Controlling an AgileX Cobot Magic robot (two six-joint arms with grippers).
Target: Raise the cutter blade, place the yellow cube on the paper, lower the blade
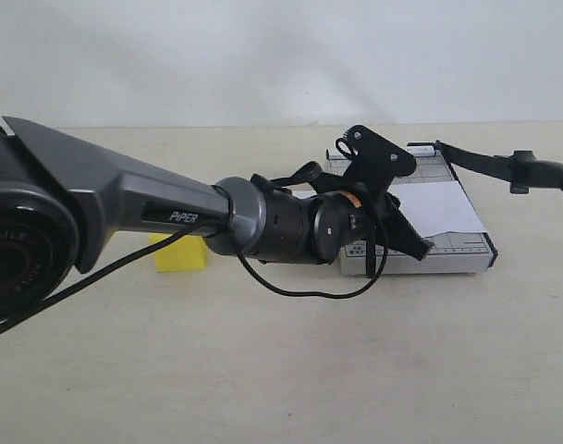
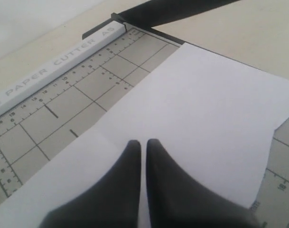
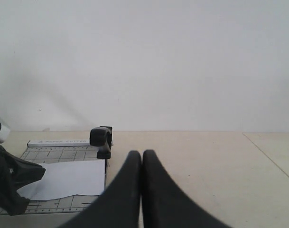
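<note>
Paper (image 2: 201,114) on PAPER CUTTER base (image 2: 87,90), PiPER arm (image 1: 124,199)

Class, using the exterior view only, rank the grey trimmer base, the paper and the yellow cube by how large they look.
1. grey trimmer base, clearly largest.
2. paper, though part of it is hidden.
3. yellow cube, which looks smallest; it is also partly hidden, so its real size is unsure.
</note>
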